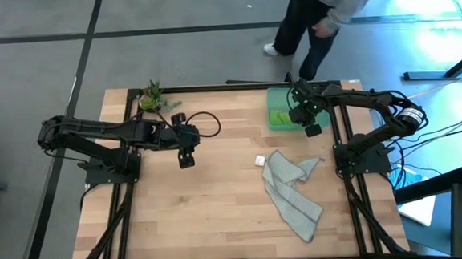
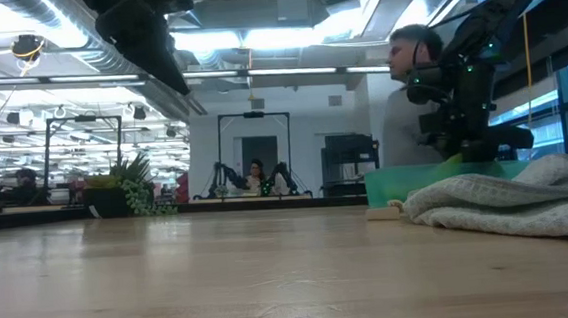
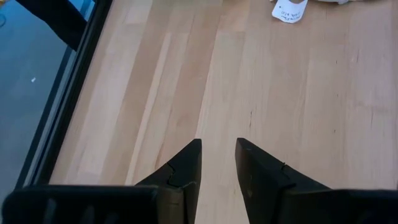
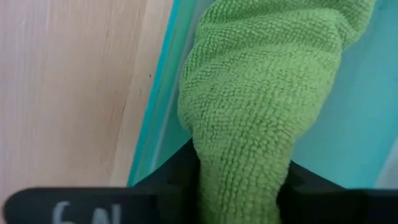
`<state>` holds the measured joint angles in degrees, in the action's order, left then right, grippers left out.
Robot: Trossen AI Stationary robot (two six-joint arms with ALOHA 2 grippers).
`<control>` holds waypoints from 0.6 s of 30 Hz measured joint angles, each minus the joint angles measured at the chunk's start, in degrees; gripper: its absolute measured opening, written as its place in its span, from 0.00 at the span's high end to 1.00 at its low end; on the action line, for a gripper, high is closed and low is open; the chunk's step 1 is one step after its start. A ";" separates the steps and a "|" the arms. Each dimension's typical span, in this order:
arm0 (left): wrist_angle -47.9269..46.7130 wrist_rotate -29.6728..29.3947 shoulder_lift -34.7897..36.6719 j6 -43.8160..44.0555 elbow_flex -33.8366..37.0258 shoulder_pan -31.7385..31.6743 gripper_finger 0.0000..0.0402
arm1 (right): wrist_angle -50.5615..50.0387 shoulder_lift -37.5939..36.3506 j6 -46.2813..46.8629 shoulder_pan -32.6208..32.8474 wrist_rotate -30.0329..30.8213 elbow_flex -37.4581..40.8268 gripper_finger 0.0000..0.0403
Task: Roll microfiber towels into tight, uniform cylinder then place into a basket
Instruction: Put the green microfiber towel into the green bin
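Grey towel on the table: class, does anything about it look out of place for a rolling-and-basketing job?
Yes. The grey towel lies crumpled and unrolled on the table, outside the basket, with a small white tag beside it. The green towel is already in the basket, between the right pincer's fingers.

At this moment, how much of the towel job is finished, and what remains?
Done: the green towel is rolled and lies inside the basket. In hand: the right gripper has its fingers around that roll over the basket. Left: the grey towel lies crumpled and unrolled on the table; the left gripper hovers open above bare wood.
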<state>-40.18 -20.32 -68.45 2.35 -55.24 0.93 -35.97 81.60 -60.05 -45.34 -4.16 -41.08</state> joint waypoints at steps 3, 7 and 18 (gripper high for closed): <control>0.00 0.00 0.00 0.00 0.00 0.00 0.77 | 0.32 0.00 0.00 0.00 0.00 0.00 0.65; 0.00 0.02 0.00 0.00 0.00 0.00 0.77 | 0.46 0.00 -0.07 0.00 0.00 0.00 0.57; 0.06 0.02 0.00 0.00 0.00 0.00 0.77 | -0.22 0.00 -0.15 0.00 0.00 -1.88 0.55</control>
<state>-40.12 -20.30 -68.45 2.35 -55.24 0.93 -36.18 81.60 -60.20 -45.34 -4.16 -42.96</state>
